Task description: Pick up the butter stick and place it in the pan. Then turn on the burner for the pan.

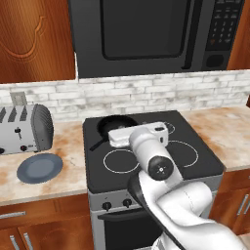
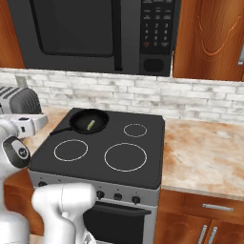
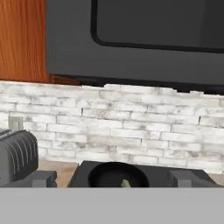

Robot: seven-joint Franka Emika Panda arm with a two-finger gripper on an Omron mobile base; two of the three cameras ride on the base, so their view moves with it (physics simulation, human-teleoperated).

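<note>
Already in the pan (image 2: 89, 121), the butter stick (image 2: 90, 125) lies on the stove's back-left burner, seen from the right base. From the left base, the pan (image 1: 117, 123) sits behind the arm; a blue-grey plate (image 1: 40, 167) rests bare on the table. From the hand, the gripper (image 3: 111, 178) stands wide, holding nothing, before pan (image 3: 117, 174) and butter (image 3: 126, 183).

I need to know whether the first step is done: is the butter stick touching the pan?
Touching. The right base view shows the butter stick lying on the floor of the pan, inside its rim.
</note>
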